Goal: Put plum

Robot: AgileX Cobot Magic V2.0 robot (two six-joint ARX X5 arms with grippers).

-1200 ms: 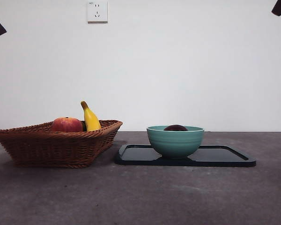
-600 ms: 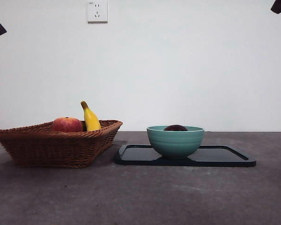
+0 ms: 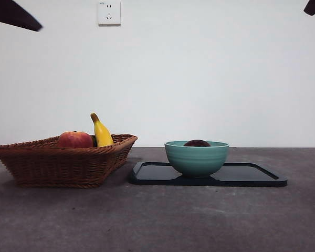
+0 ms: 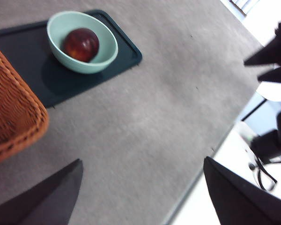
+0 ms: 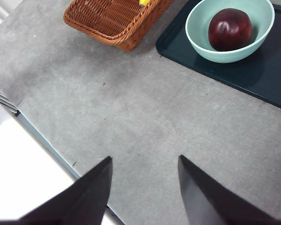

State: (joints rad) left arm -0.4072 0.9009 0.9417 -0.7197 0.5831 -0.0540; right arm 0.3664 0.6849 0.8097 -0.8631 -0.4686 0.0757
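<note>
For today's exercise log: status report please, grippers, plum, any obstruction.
Left gripper and right gripper both open, empty, high off the table. Plum sits in the green bowl on the black tray. Nothing in the way.

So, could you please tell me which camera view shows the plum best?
The right wrist view: the plum lies fully visible in the bowl, large and sharp. The left wrist view shows it whole too, but smaller and softer. In the front view only its dark top peeks over the bowl's rim.
</note>
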